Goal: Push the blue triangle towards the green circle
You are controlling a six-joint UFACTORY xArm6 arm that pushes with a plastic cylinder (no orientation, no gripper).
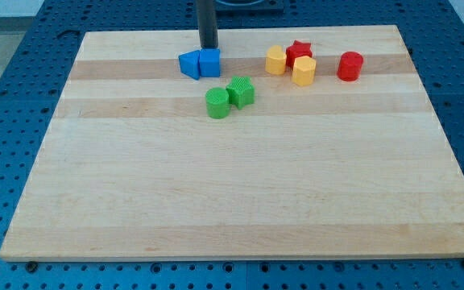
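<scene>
The blue triangle [188, 64] lies near the view's top, touching a blue cube [209, 62] on its right. The green circle [217, 103] sits below and slightly right of them, touching a green star-like block [241, 91] on its right. My tip [208, 47] stands just above the blue cube, at the upper edge of the blue pair, touching or nearly touching it.
Right of the blue pair is a cluster: a yellow block [275, 60], a red star [299, 52] and a yellow hexagon [304, 71]. A red cylinder [350, 66] stands further right. The wooden board [240, 201] lies on a blue perforated table.
</scene>
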